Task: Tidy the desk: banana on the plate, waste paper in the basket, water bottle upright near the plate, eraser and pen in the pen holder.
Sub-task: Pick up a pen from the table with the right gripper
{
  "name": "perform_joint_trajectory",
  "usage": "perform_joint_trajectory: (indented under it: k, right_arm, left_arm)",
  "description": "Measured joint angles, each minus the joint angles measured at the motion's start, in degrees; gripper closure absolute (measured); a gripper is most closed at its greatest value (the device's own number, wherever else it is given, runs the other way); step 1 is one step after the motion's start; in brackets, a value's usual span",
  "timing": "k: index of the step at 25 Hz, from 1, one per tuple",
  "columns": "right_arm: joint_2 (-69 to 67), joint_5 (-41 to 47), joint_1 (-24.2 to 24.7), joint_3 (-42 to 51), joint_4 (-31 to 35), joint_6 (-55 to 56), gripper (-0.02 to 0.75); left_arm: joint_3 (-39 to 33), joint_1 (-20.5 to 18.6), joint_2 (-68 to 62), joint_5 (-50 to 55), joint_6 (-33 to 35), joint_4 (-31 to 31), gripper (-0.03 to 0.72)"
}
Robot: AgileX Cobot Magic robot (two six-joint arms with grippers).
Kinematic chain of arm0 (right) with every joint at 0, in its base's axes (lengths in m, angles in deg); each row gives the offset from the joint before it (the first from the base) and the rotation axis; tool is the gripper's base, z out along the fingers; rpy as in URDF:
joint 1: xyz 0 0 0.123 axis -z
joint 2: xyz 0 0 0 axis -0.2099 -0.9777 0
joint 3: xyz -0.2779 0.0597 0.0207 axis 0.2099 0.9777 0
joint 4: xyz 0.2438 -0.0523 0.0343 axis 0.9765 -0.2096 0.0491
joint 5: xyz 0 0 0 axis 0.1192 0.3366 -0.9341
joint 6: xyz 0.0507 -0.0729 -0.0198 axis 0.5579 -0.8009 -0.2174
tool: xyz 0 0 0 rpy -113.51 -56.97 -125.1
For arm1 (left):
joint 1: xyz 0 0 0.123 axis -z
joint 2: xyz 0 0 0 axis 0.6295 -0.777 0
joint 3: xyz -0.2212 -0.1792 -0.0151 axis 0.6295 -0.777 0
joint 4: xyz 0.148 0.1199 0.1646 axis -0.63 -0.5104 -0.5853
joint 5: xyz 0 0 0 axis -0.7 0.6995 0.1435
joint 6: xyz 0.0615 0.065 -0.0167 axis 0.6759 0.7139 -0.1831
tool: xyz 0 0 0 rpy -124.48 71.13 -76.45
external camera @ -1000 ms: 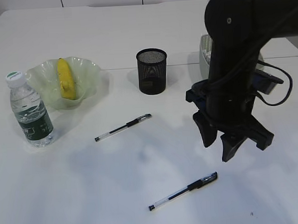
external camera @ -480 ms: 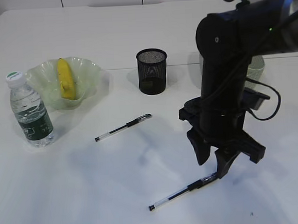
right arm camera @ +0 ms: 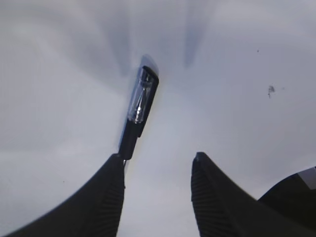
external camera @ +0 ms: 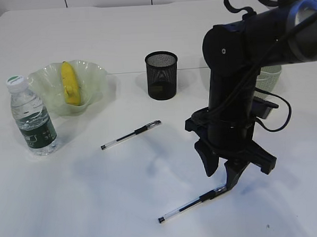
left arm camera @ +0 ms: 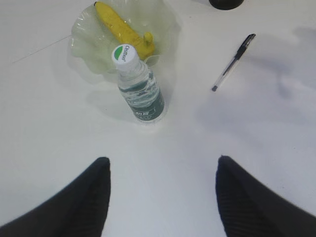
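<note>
A: Nearest the front edge of the table [external camera: 73, 208]?

B: Near pen [external camera: 194, 202], flat on the top, long axis slanting from lower left up to the right. Tip end toward the front edge, capped end toward the right edge.

A: And the right gripper [external camera: 221, 171]?

B: Down over that capped end, jaws parted, nothing clamped. In the right wrist view, pen cap [right arm camera: 139, 101] lying on the table beyond the fingertips, both fingers apart from it, bare surface between.

A: Left gripper [left arm camera: 163, 187]?

B: Spread wide, empty, held above bare table short of the bottle.

A: Farther back?

B: Second pen [external camera: 130, 135] mid-table, same slant, lower left to upper right, well apart from the first. Wide bare stretch around both pens and along the front edge.

A: Left side?

B: Water bottle [external camera: 32, 118] upright near the left edge, just beside the plate [external camera: 95, 79]. Banana [external camera: 70, 83] lying in the plate, long axis running front to back.

A: Back of the table?

B: Black mesh pen holder [external camera: 161, 75] upright near the middle. Pale basket [external camera: 268, 76] toward the right edge, mostly hidden behind the right arm.
</note>
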Motion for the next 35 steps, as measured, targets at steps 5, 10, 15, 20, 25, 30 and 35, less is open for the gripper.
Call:
perform_joint_trajectory:
  k: [5, 10, 15, 20, 25, 30, 35]
  right_arm:
    - [-0.3, -0.6, 0.0, 0.0, -0.1, -1.4, 0.425]
    - [-0.8, -1.0, 0.0, 0.0, -0.1, -3.0, 0.437]
    - [-1.1, -1.3, 0.0, 0.0, -1.1, -4.3, 0.454]
    - [-1.1, 0.4, 0.0, 0.0, -2.1, -4.4, 0.468]
    - [-1.1, 1.2, 0.0, 0.0, -2.3, -4.5, 0.468]
    - [-1.1, 1.2, 0.0, 0.0, -2.3, -4.5, 0.468]
    - [-1.1, 1.2, 0.0, 0.0, -2.4, -4.5, 0.468]
  left_arm:
    - [0.0, 0.0, 0.0, -0.2, 0.0, 0.0, 0.214]
    - [0.0, 0.0, 0.0, -0.4, 0.0, 0.0, 0.214]
    - [0.0, 0.0, 0.0, -0.5, 0.0, 0.0, 0.214]
    - [0.0, 0.0, 0.0, -0.5, 0.0, 0.0, 0.214]
    - [0.0, 0.0, 0.0, -0.5, 0.0, 0.0, 0.214]
    - [0.0, 0.0, 0.0, -0.5, -0.1, 0.0, 0.214]
    - [0.0, 0.0, 0.0, 0.2, -0.1, 0.0, 0.214]
